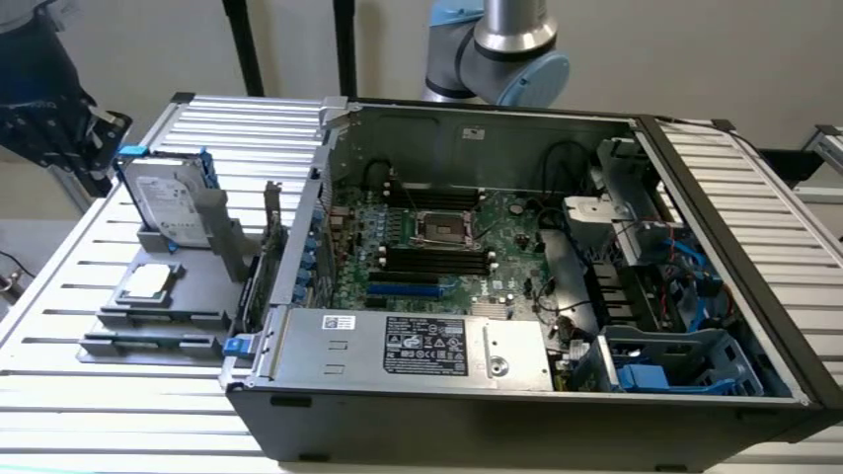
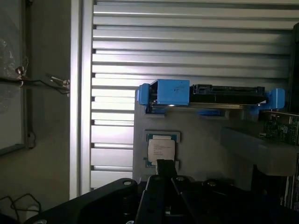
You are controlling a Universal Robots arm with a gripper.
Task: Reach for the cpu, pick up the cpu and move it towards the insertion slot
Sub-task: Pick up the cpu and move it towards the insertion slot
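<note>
The chip (image 1: 148, 280) is silver-grey with a green rim. The hard drive (image 1: 169, 202) is silver, its bracket (image 1: 132, 153) blue. The socket (image 1: 443, 229) has a shiny metal frame around a dark centre, on a green board (image 1: 514, 237) beside black memory slots (image 1: 428, 259). The table (image 1: 79, 395) is pale silver, striped with ribs. The case (image 1: 527, 425) is black.

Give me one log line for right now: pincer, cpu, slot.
pincer: shut, nothing held | cpu: lying in grey holder beside the case | insertion slot: apart from cpu
</note>
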